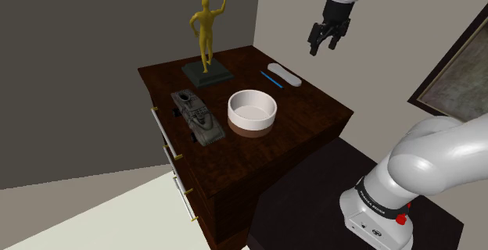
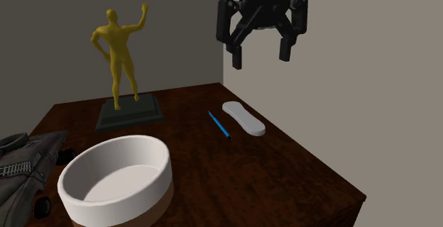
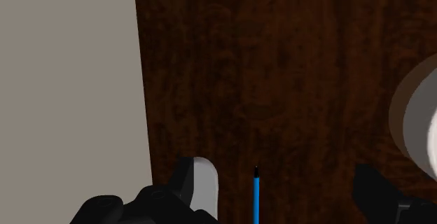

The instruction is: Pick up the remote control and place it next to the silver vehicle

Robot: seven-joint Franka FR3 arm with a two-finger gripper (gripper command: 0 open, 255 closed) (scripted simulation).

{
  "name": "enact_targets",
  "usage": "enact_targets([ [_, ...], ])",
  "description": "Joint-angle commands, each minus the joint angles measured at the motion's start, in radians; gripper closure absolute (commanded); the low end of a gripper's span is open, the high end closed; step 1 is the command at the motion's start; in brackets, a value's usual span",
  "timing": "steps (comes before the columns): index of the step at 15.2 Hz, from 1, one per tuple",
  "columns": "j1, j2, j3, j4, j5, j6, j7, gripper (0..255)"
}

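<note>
The white remote control (image 2: 243, 118) lies flat on the dark wooden dresser (image 2: 298, 162), right of centre in the second exterior view, just beside 1 blue pen (image 2: 219, 125). The black gripper (image 2: 261, 52) hangs above it at the upper right, its 2 fingers spread wide, holding nothing. The silver vehicle (image 2: 21, 165) sits at the lower left edge, well apart from the remote. A white bowl (image 2: 117, 176) stands between them, and a gold figurine (image 2: 122, 55) stands at the upper left.

Gold figurine (image 1: 206, 33), white bowl (image 1: 252, 122) and thin blue pen (image 1: 270, 79), all atop a dark wooden dresser (image 1: 306, 106)
</note>
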Motion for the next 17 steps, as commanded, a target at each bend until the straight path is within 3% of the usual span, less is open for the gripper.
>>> enact_targets([
  [1,0.001,0.072,-0.022,0.006,0.005,0.065,-0.016,0],
  [8,0.003,0.325,-0.095,0.102,0.055,0.215,-0.102,0],
  [17,-0.022,0.682,-0.142,0.320,0.195,0.323,-0.241,0],
])
